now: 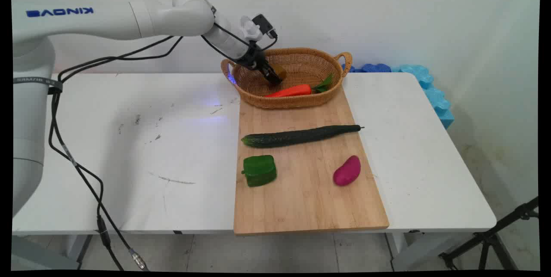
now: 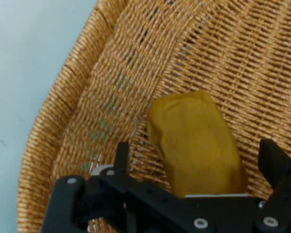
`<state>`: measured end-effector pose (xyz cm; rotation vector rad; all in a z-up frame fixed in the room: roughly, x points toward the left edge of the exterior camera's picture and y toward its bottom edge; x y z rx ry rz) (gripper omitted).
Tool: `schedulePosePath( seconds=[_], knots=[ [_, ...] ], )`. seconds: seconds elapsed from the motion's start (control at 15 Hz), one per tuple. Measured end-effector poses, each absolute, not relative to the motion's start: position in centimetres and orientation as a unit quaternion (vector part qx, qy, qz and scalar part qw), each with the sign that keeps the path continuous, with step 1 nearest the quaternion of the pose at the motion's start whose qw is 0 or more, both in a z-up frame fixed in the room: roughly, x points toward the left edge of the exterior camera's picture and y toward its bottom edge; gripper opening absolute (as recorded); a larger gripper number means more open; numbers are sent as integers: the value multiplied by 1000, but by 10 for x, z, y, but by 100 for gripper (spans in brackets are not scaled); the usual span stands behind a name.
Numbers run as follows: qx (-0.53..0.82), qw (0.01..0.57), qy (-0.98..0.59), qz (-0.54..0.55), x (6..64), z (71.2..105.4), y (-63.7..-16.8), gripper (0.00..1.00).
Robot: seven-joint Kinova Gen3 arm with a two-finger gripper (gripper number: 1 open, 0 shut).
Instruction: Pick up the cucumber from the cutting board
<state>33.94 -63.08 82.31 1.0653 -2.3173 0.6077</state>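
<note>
My gripper (image 1: 275, 78) reaches down into the left half of a woven wicker basket (image 1: 287, 104) at the back of the table. A yellow-brown potato (image 1: 281, 70) sits between its fingers. In the hand view the potato (image 2: 196, 141) rests on the basket's weave (image 2: 111, 87). The gripper (image 2: 199, 162) is open, with a small gap showing between each fingertip and the potato. An orange carrot (image 1: 289, 91) with green leaves lies in the basket just to the right of the gripper.
The basket stands on the far end of a wooden cutting board (image 1: 305, 208). Also on the board are a long dark cucumber (image 1: 301, 135), a green pepper (image 1: 259, 170) and a purple eggplant (image 1: 347, 170). Blue foam (image 1: 430, 87) lines the table's far right edge.
</note>
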Motion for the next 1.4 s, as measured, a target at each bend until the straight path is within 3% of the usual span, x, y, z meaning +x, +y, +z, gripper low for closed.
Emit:
schedulePosePath(
  seconds=[0.47, 0.87, 1.4],
  knots=[
    [379, 267, -856, 229, 333, 863, -605, 100],
    [368, 281, -859, 218, 308, 906, -556, 100],
    [324, 294, -882, 175, 270, 914, -492, 100]
  ],
)
